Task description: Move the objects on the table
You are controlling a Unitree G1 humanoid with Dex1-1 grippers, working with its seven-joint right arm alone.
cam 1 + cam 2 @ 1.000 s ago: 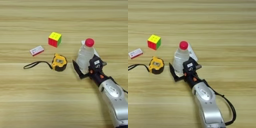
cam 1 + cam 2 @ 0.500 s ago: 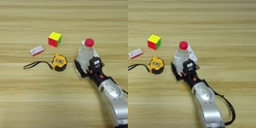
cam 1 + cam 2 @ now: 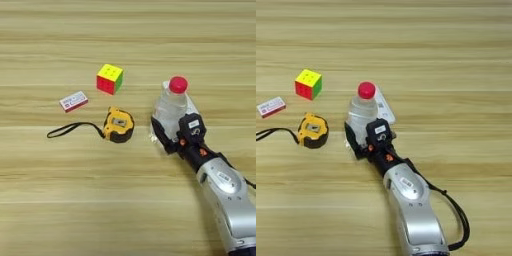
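The silver forearm reaches up to the water bottle, its black fingers clasping the upright bottle's base. Left of the bottle lies the tape measure; behind the bottle, a white remote. The wooden worktop carries everything.

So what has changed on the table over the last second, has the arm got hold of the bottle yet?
The right gripper has closed in: its left black finger, which stood out to the left a second ago, now lies against the clear plastic water bottle with the red cap. A firm grip I cannot confirm. The bottle stays upright where it was; the yellow-black tape measure, multicoloured puzzle cube and small red-white box have not moved.
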